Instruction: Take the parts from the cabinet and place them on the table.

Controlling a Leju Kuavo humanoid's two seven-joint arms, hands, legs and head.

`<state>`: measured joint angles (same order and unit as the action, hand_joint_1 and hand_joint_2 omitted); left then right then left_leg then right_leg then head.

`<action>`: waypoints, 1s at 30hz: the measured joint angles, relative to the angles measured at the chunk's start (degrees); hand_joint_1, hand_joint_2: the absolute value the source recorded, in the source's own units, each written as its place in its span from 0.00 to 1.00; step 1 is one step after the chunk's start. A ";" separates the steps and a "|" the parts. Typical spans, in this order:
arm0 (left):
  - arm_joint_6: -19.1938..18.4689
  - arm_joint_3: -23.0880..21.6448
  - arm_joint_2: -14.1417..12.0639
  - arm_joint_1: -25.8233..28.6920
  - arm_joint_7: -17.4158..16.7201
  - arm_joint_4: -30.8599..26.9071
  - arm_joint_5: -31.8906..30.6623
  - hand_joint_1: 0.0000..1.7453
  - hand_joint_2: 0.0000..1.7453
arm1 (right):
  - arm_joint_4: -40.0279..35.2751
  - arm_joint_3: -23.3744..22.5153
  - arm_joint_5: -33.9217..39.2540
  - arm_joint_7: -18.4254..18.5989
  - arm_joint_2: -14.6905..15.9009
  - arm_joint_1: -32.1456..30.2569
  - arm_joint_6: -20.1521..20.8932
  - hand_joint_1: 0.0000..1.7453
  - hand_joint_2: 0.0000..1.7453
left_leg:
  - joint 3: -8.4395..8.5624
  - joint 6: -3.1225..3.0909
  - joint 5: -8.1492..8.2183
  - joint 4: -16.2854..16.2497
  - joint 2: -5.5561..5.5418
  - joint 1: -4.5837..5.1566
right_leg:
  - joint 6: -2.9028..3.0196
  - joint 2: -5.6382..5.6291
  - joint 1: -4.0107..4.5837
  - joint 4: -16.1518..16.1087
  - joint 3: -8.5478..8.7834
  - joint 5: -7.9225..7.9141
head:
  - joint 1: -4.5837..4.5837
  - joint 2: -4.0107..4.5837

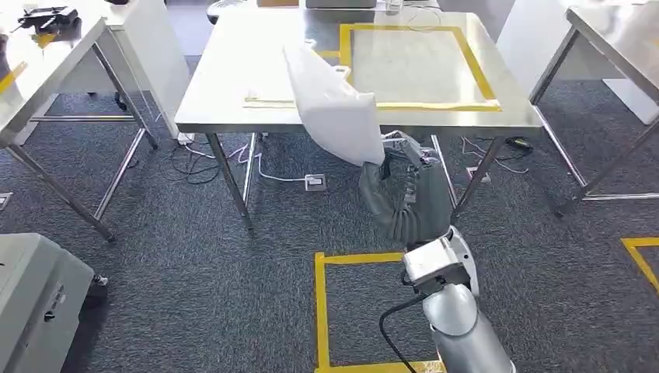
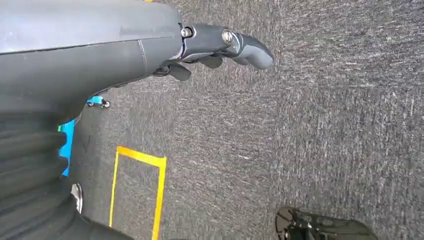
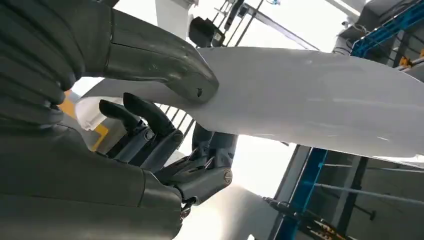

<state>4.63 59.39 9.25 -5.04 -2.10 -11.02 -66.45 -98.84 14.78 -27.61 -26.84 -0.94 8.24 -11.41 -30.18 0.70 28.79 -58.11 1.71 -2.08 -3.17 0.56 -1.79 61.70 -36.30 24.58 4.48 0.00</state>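
A curved white plastic part stands tilted up over the front edge of the steel table (image 1: 256,74). My right hand (image 1: 402,146) grips the part's lower end, just in front of and below the table edge. In the right wrist view the thumb (image 3: 170,70) presses on the part (image 3: 320,95) and the fingers (image 3: 150,120) curl under it. My left hand (image 2: 220,47) hangs over the grey carpet, fingers slightly curled and holding nothing.
A yellow tape rectangle (image 1: 466,54) marks the table's right half. Other steel tables stand at far left (image 1: 47,70) and far right (image 1: 614,39). A grey cabinet corner (image 1: 31,295) sits lower left. Cables and a socket (image 1: 314,183) lie under the table. Yellow floor tape (image 1: 320,311) is near my feet.
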 joint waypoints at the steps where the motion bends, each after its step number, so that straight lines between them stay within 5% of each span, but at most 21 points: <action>1: 0.00 0.00 -0.07 0.03 0.04 0.00 0.09 0.00 1.00 | 0.09 0.00 0.18 -0.18 0.05 -0.04 -0.11 1.00 1.00 | -0.15 0.54 0.37 -0.26 -0.01 0.15 | -0.14 0.44 0.02 -2.45 1.22 0.72 | 0.02 0.02; 3: 0.02 0.02 -0.20 -0.01 0.04 -0.02 0.20 0.00 1.00 | 0.33 0.04 0.37 -0.50 0.09 -0.21 -0.46 1.00 1.00 | -0.55 1.37 0.67 -0.45 -0.04 0.55 | 1.72 -0.37 0.42 -2.44 0.94 0.95 | -0.02 0.00; 6: 0.02 0.02 -0.17 -0.08 0.02 -0.02 0.22 0.00 1.00 | 0.35 0.07 0.46 -0.09 0.02 0.25 -0.59 1.00 1.00 | 0.26 2.60 1.06 0.04 0.01 0.14 | 3.20 -0.80 0.30 -2.67 1.27 1.14 | 0.00 0.00; 7: 0.02 0.02 -0.20 -0.13 0.04 -0.02 0.22 0.00 1.00 | 0.35 0.11 0.46 0.11 0.00 0.45 -0.57 1.00 1.00 | -0.12 2.55 1.78 -1.28 -0.60 0.14 | 3.55 -0.79 0.34 -2.70 1.51 1.27 | -0.15 0.00; 10: 0.02 0.00 -0.20 -0.05 0.02 0.00 0.22 0.00 1.00 | 0.39 0.22 0.44 0.43 -0.02 0.92 -0.48 1.00 1.00 | -7.23 2.29 7.85 -14.51 -1.26 0.48 | 4.42 -0.83 0.81 -2.67 1.69 1.64 | -0.22 0.00; 12: 0.02 0.00 -0.28 0.15 -0.11 0.00 0.20 0.00 1.00 | 0.61 0.28 0.37 0.83 -0.02 0.89 -0.50 1.00 1.00 | -10.20 1.91 7.67 -18.59 -1.40 0.75 | 4.72 -1.14 1.21 -2.52 1.89 1.91 | -0.22 0.00; 13: 0.02 0.00 -0.31 0.17 -0.13 0.00 0.11 0.00 1.00 | 0.63 0.28 0.37 0.98 -0.04 0.84 -0.57 1.00 1.00 | -9.79 1.56 5.62 -16.68 -1.43 0.91 | 4.76 -1.27 1.36 -2.46 2.11 2.07 | -0.22 0.00; 15: 0.02 0.00 -0.37 0.15 -0.13 0.00 -0.09 0.00 1.00 | 0.63 0.28 0.35 1.22 -0.13 0.86 -0.66 1.00 1.00 | -5.77 0.54 -0.49 -6.81 -1.63 1.29 | 4.63 -1.51 1.58 -2.44 2.84 2.48 | -0.22 0.00; 16: 0.02 0.00 -0.44 0.16 -0.13 0.00 -0.11 0.00 1.00 | 0.61 0.28 0.35 1.22 -0.15 0.84 -0.66 1.00 1.00 | -4.08 0.00 -1.94 -2.57 -1.98 1.54 | 4.49 -1.53 1.54 -2.44 3.00 2.67 | -0.22 0.00; 19: -0.02 0.00 -0.46 0.01 -0.13 0.02 -0.24 0.00 1.00 | 0.61 0.28 0.15 1.48 -0.28 0.83 -0.68 1.00 1.00 | -3.53 -0.06 -1.32 -1.66 -1.97 1.92 | 3.59 -1.79 1.76 -2.43 2.82 2.77 | -0.24 0.00; 22: -0.18 0.02 -0.44 0.04 -0.18 0.02 -0.37 0.00 1.00 | 0.50 0.28 -0.17 1.61 -0.28 0.86 -0.77 1.00 1.00 | -2.90 -0.98 -1.84 -0.65 -1.73 1.30 | 2.59 -1.63 1.85 -1.84 2.79 3.40 | -0.15 0.00; 26: -0.37 0.02 -0.55 0.04 -0.26 0.00 -0.44 0.00 1.00 | 0.48 0.28 -0.26 1.66 -0.28 0.63 -0.85 1.00 1.00 | -2.84 -1.72 -1.52 -0.72 -1.47 1.32 | 1.55 -1.19 1.42 14.13 -5.50 10.31 | -0.07 0.00; 28: -0.37 0.02 -0.55 0.09 -0.29 0.00 -0.44 0.00 1.00 | 0.50 0.28 -0.26 1.83 -0.28 0.56 -0.90 1.00 1.00 | -2.66 -1.61 -1.28 -0.83 -1.40 1.31 | 1.43 -1.06 1.28 14.09 -6.17 8.25 | -0.04 0.00; 30: -0.42 0.02 -0.52 0.04 -0.28 0.00 -0.48 0.00 1.00 | 0.48 0.28 -0.24 2.25 -0.28 0.65 -0.90 1.00 1.00 | -2.16 -1.34 -0.87 -0.96 -1.42 1.30 | 1.61 -0.73 1.15 4.56 -1.63 2.75 | -0.04 0.00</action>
<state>4.22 59.41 8.72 -4.99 -2.38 -11.02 -66.93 -98.36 15.06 -27.85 -24.59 -1.22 8.89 -12.31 -32.34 -0.64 27.92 -59.07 0.29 -0.77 -1.55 -0.17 -0.64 66.25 -37.93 27.33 4.44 0.00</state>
